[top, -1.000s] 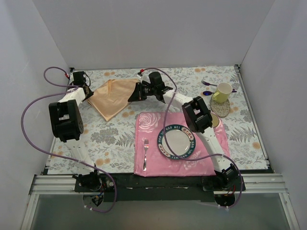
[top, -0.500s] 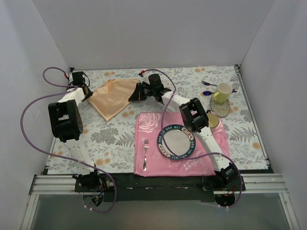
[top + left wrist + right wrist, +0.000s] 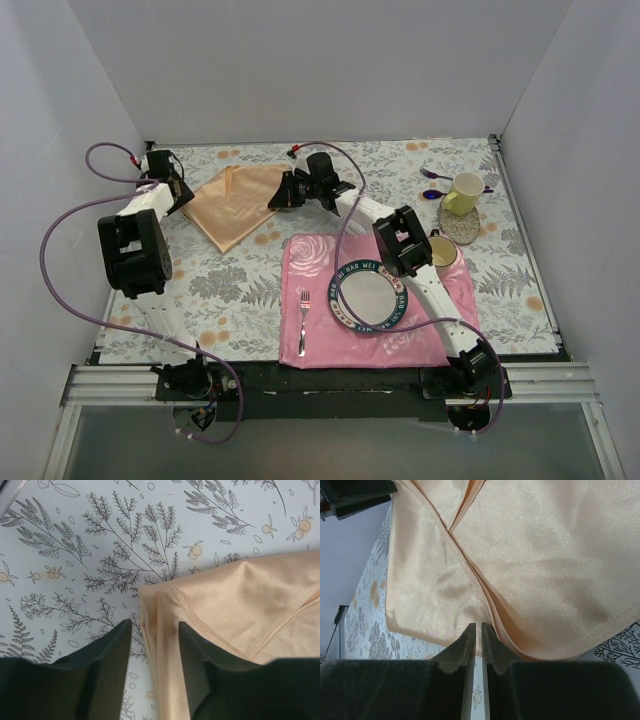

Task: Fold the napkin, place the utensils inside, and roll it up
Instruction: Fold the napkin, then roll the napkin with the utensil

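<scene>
Right wrist showed the glossy folded napkin, hem beside the shut, empty right gripper; the left gripper gaped astride a corner.

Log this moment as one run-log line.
phase: napkin fold | left gripper: open, astride napkin corner | right gripper: shut at napkin edge | napkin: layers overlapped, not rolled
</scene>
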Robot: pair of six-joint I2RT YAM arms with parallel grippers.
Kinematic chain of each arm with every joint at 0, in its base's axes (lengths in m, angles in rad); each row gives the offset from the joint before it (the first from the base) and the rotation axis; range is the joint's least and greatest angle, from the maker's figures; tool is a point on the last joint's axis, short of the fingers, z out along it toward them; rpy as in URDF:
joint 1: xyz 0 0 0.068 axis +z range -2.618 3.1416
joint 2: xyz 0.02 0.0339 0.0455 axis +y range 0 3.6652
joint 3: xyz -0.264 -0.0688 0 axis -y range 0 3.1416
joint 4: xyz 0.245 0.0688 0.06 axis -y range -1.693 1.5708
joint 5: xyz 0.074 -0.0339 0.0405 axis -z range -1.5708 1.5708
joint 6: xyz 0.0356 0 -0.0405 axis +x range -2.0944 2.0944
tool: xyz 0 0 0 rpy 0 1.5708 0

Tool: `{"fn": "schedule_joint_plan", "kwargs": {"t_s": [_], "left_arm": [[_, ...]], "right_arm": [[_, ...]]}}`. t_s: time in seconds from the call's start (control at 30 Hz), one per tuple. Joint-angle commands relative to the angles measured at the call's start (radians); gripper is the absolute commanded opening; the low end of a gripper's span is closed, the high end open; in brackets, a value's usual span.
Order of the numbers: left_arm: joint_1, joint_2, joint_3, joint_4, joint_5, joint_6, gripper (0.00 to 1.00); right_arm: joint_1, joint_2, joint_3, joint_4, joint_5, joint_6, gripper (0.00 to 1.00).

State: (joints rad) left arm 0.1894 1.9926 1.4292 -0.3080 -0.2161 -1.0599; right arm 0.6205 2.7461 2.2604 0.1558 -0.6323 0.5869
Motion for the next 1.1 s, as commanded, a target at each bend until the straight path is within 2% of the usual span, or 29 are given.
{"fn": "schedule_joint_plan", "kwargs": {"t_s": [0.0, 0.1, 0.17, 0.2, 0.23, 0.3, 0.37, 0.4, 0.43, 0.47, 0.53, 0.57, 0.67, 0.8, 0.9, 1.07], "left_arm": [[0.027, -0.175, -0.036, -0.045, 0.015, -0.122, 0.55], [0.082, -0.245, -0.082, -0.071, 0.085, -0.219, 0.59], [0.120, -0.308, -0.168, -0.060, 0.214, -0.328, 0.58], [0.154, -0.334, -0.211, -0.016, 0.297, -0.356, 0.57], [0.165, -0.362, -0.313, 0.015, 0.384, -0.408, 0.56], [0.183, -0.435, -0.410, 0.102, 0.464, -0.455, 0.56], [0.182, -0.480, -0.515, 0.142, 0.574, -0.527, 0.51], [0.176, -0.492, -0.544, 0.180, 0.610, -0.546, 0.50], [0.165, -0.503, -0.570, 0.197, 0.644, -0.560, 0.49], [0.156, -0.509, -0.605, 0.204, 0.679, -0.561, 0.49], [0.101, -0.541, -0.622, 0.195, 0.675, -0.529, 0.49], [0.078, -0.560, -0.634, 0.176, 0.647, -0.494, 0.49], [-0.007, -0.636, -0.677, 0.133, 0.586, -0.457, 0.50], [-0.094, -0.738, -0.766, 0.145, 0.450, -0.450, 0.52], [-0.094, -0.732, -0.805, 0.174, 0.434, -0.483, 0.51], [-0.090, -0.651, -0.831, 0.282, 0.437, -0.621, 0.43]], "right_arm": [[0.018, -0.155, 0.012, -0.074, 0.051, -0.122, 0.20], [0.021, -0.227, -0.008, -0.125, 0.051, -0.157, 0.26], [0.022, -0.265, -0.025, -0.204, 0.054, -0.194, 0.32], [0.027, -0.308, -0.042, -0.229, 0.075, -0.246, 0.40], [0.031, -0.330, -0.070, -0.284, 0.097, -0.278, 0.43], [0.050, -0.379, -0.091, -0.330, 0.132, -0.326, 0.52], [0.070, -0.408, -0.134, -0.387, 0.147, -0.380, 0.56], [0.070, -0.443, -0.172, -0.375, 0.161, -0.360, 0.60], [0.059, -0.466, -0.302, -0.348, 0.166, -0.255, 0.62], [0.050, -0.489, -0.368, -0.250, 0.167, -0.178, 0.64], [0.035, -0.542, -0.481, -0.173, 0.166, -0.054, 0.66], [0.033, -0.548, -0.516, -0.165, 0.174, -0.041, 0.66], [0.024, -0.519, -0.467, -0.205, 0.252, -0.018, 0.66], [0.013, -0.482, -0.452, -0.179, 0.224, 0.062, 0.66], [0.010, -0.490, -0.484, -0.138, 0.215, 0.105, 0.66], [0.008, -0.555, -0.558, -0.117, 0.223, 0.087, 0.66]]}}
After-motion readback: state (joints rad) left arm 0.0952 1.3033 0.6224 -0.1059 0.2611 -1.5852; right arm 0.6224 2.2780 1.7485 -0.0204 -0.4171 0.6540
